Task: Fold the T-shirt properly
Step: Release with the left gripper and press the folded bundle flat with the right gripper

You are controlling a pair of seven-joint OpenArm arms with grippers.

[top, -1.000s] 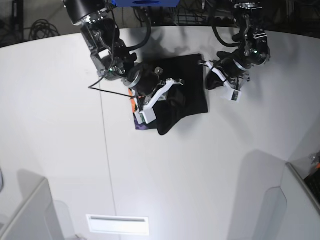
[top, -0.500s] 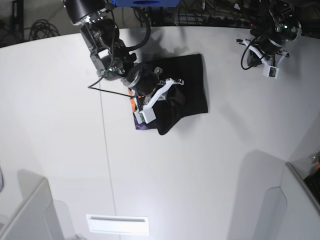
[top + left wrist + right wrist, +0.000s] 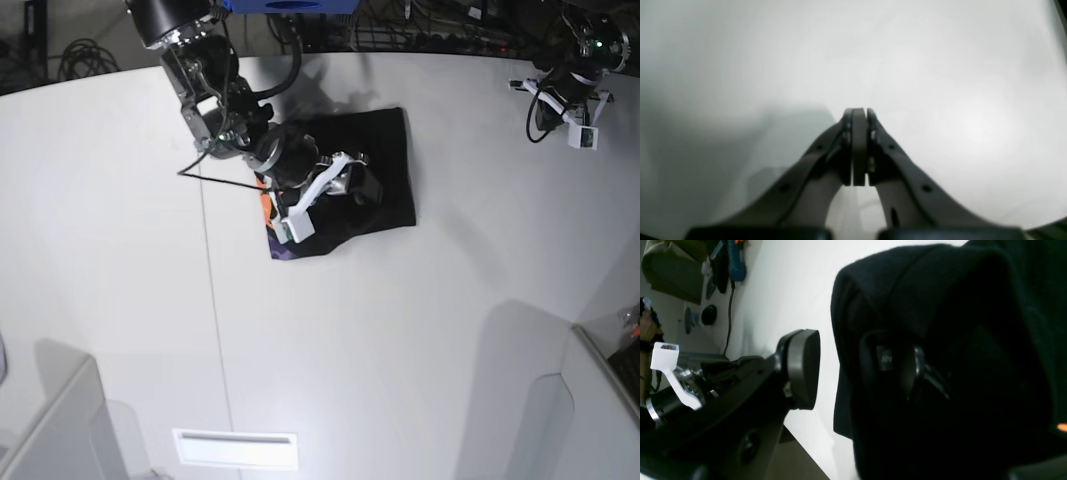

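Observation:
The black T-shirt lies folded into a compact block near the back middle of the white table. Orange and purple print shows at its left edge. My right gripper is held well above the shirt's front part. In the right wrist view the right gripper is open: one pad stands clear over bare table, the other finger shows against the dark T-shirt. My left gripper is shut on nothing above bare table. In the base view the left gripper is at the far back right, well away from the shirt.
A thin seam runs front to back across the table, left of the shirt. A white slotted plate lies near the front edge. Grey panels stand at both front corners. Cables and gear lie beyond the back edge.
The right gripper's jaws have spread and let the cloth go; the bulge at the shirt's front edge has drawn in. The left arm has swung from the shirt's right corner to the far back right.

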